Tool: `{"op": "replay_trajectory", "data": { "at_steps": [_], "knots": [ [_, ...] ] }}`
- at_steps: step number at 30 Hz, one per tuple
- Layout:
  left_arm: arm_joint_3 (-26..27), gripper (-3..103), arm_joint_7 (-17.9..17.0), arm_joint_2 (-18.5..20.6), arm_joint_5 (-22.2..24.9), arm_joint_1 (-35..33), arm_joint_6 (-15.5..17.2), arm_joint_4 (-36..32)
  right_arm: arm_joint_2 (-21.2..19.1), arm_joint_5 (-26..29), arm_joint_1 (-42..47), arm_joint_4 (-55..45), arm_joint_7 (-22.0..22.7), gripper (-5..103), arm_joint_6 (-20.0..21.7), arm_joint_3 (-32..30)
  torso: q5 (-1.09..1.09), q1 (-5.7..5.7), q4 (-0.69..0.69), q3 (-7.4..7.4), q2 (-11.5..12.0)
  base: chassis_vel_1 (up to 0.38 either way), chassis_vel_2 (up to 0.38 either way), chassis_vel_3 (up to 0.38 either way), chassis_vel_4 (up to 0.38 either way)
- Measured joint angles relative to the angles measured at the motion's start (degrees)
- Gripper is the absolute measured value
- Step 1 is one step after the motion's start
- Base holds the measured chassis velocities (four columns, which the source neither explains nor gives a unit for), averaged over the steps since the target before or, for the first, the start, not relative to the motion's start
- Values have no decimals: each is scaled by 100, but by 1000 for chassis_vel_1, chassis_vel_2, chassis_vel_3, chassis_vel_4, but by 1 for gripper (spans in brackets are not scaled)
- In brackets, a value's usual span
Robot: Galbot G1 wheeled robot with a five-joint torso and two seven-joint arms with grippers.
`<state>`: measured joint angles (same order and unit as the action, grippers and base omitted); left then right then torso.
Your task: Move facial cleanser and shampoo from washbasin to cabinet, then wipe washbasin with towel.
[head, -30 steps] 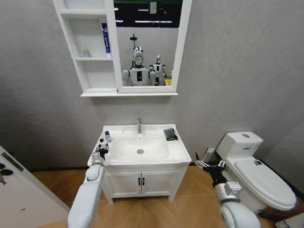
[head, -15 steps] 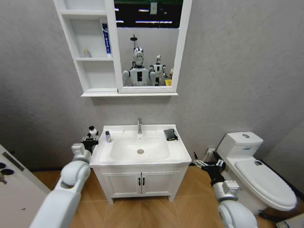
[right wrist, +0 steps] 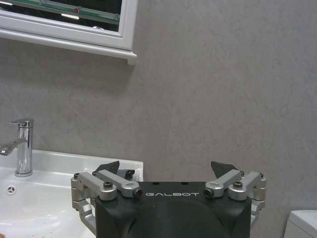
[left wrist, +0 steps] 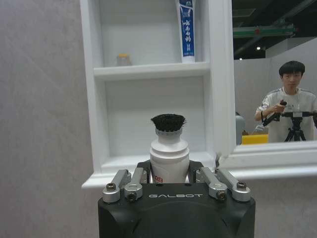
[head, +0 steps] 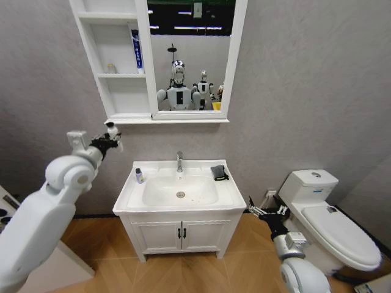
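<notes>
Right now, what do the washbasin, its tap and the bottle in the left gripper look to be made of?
Washbasin: glossy white, smooth rim, likely ceramic. Tap: bright mirror-like silver, probably chromed metal. Bottle clamped in the left gripper: matte white body, apparently plastic, topped by a black bristly cap.

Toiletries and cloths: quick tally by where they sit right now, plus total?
Held by the left gripper: 1, the white bottle with a black brush top
On the washbasin: 2, a small bottle and the dark towel
In the cabinet: 2, a blue-and-white tube and a small jar
Total: 5
</notes>
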<state>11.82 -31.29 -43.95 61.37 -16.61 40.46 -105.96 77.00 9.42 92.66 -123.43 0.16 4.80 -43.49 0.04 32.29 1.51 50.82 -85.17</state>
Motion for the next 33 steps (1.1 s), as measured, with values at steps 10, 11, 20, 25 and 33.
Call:
{"op": "replay_trajectory", "data": {
  "at_steps": [10,11,20,25,33],
  "knots": [
    [-1264,37,853,-1043,-651,2310,-98,2507,-31,10,-20,42,-2,100,-26,-44,-1,1,2,1,1,0,0,0,0],
    [-1315,37,1061,-1180,-842,2532,-153,2947,-35,10,3,56,-4,100,-47,-56,-1,1,2,0,1,0,0,0,0],
    [-1537,37,1695,-1541,-1403,3138,-367,4403,-38,10,54,77,-15,100,-101,-65,-4,1,-1,0,2,0,0,0,0],
    [-1504,37,2008,-1889,-1754,3403,-545,5321,-83,64,43,18,-12,100,-96,-82,-4,0,-1,0,1,0,0,0,0],
    [-1280,37,2336,-2214,-2329,3591,-720,6150,-97,126,132,-24,-11,100,-145,-172,-4,0,-1,0,1,0,0,0,0]
  ]
}}
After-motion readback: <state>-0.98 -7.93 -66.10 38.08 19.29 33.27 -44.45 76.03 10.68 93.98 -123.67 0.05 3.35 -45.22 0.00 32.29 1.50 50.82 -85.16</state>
